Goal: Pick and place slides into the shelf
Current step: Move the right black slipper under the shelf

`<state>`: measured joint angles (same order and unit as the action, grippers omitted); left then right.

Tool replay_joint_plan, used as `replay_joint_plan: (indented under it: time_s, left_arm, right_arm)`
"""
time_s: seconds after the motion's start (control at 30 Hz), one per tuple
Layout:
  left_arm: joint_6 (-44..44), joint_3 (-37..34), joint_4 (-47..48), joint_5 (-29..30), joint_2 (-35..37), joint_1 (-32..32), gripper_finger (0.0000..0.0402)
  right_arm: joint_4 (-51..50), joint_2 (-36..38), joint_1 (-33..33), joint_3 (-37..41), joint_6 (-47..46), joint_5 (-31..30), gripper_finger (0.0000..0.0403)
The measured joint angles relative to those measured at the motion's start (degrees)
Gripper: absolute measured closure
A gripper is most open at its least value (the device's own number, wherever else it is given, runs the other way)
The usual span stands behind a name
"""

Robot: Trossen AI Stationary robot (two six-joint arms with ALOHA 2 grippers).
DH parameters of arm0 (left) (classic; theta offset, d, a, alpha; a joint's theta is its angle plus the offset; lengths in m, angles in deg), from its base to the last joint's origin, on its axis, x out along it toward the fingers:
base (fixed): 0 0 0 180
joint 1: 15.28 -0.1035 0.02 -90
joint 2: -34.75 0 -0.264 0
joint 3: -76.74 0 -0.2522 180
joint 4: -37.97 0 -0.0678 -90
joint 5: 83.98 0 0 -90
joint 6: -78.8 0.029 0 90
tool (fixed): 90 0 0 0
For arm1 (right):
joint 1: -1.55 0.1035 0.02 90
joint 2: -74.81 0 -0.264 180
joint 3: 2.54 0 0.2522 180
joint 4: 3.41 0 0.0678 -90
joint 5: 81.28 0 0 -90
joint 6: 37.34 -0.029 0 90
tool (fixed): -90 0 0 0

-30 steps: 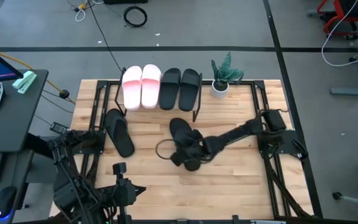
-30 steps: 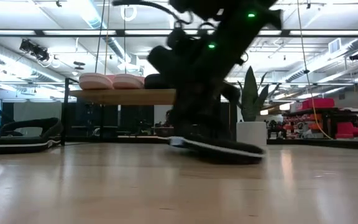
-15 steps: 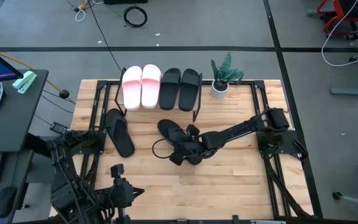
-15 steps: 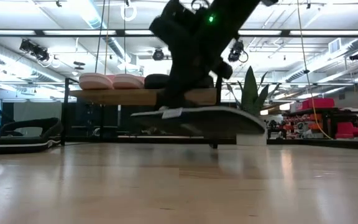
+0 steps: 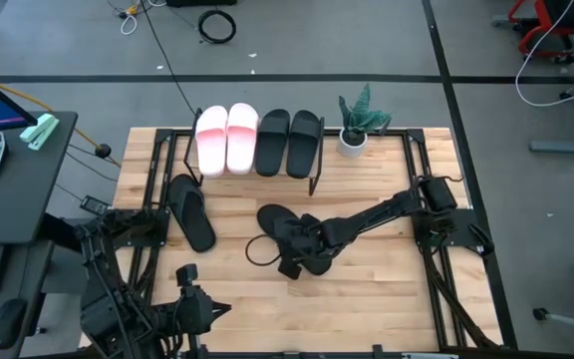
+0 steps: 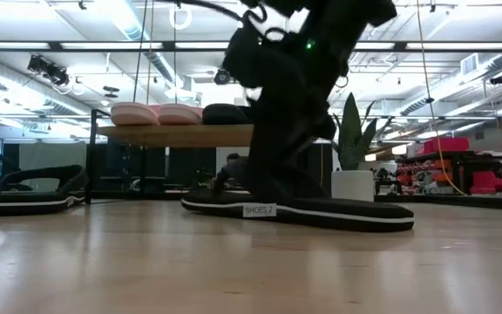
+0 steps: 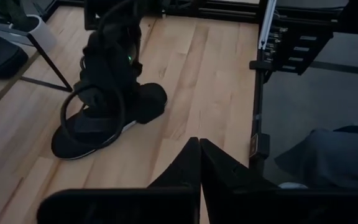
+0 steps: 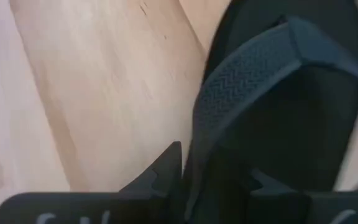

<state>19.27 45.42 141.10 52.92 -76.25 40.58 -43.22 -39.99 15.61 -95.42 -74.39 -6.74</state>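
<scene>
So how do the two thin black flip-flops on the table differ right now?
The thin black flip-flop by the table's left side lies alone, untouched. The thin black flip-flop at mid-table has the right hand over it, fingers astride its strap. The left one points towards the low wooden shelf; the middle one lies angled. Both rest flat on the table.

Shelf (image 5: 257,172) at table's (image 5: 367,269) far edge, four slides (image 5: 257,140) side by side on top. Potted plant (image 5: 355,125) just right of shelf. One flip-flop (image 5: 189,209) front-left of shelf, another (image 5: 285,229) mid-table under right gripper (image 5: 302,249). Left gripper (image 5: 192,299) near front edge.
</scene>
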Motion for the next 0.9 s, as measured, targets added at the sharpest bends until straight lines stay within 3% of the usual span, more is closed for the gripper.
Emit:
replay_joint_plan:
  time_s: [0.07,0.2,0.37,0.5,0.67,0.9]
  left_arm:
    - [-0.4,0.0,0.0,0.0,0.0,0.0,0.0397]
    - [0.1,0.0,0.0,0.0,0.0,0.0,0.0387]
    - [-0.4,0.0,0.0,0.0,0.0,0.0,0.0376]
    - [-1.3,0.0,0.1,0.0,0.0,0.2,0.0382]
    - [-1.3,0.0,0.2,0.0,0.0,1.1,0.0396]
    - [-1.3,-2.2,0.4,0.0,-0.1,1.4,0.0382]
  right_arm:
    - [-0.3,1.0,0.5,0.0,0.0,0.1,0.0320]
    - [3.7,1.8,-0.4,-0.1,3.4,-7.0,0.0323]
    - [0.3,1.8,-2.9,0.0,1.7,0.3,0.0323]
    - [-5.2,1.7,1.3,0.0,1.3,3.8,0.0323]
    - [-11.5,2.9,8.1,0.0,4.5,3.3,0.0323]
    - [-8.9,1.7,13.2,0.0,5.8,0.1,0.0357]
